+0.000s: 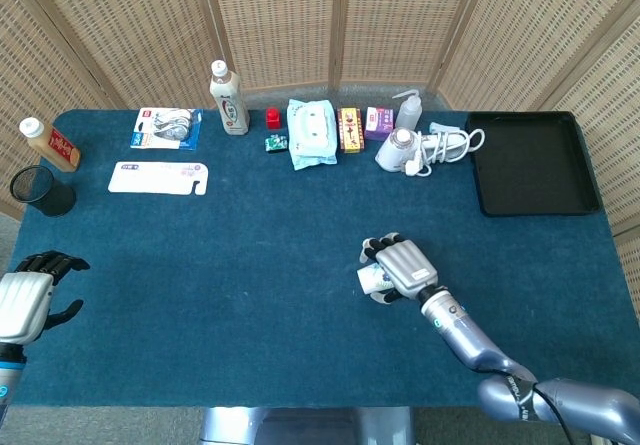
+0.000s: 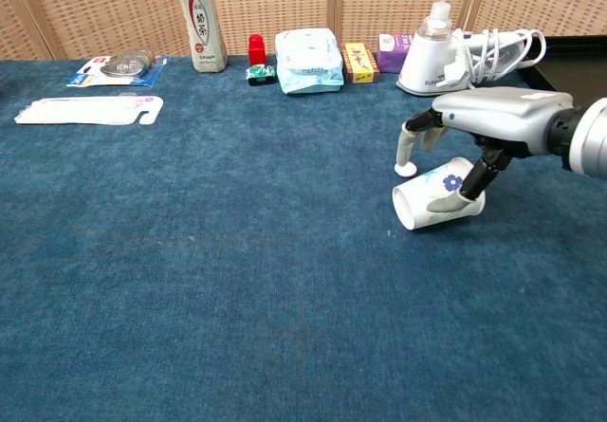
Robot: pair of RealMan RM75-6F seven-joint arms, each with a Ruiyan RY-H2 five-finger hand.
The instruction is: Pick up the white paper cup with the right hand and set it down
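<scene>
The white paper cup (image 2: pixel 432 204) with a blue flower print lies on its side on the blue table, its mouth toward the right. My right hand (image 2: pixel 484 123) arches palm-down over it, with the thumb touching the cup's near side and the fingers (image 2: pixel 410 142) reaching down past its far side. In the head view the right hand (image 1: pixel 403 268) covers most of the cup (image 1: pixel 370 278). The cup still rests on the cloth. My left hand (image 1: pixel 25 300) hangs at the table's front left edge, fingers apart and holding nothing.
A small white disc (image 2: pixel 405 169) lies just behind the cup. Along the back stand a bottle (image 1: pixel 229 98), a wipes pack (image 1: pixel 311 133), small boxes and a white corded device (image 1: pixel 410 148). A black tray (image 1: pixel 530 165) sits at the back right, a black mesh cup (image 1: pixel 42 190) at the far left.
</scene>
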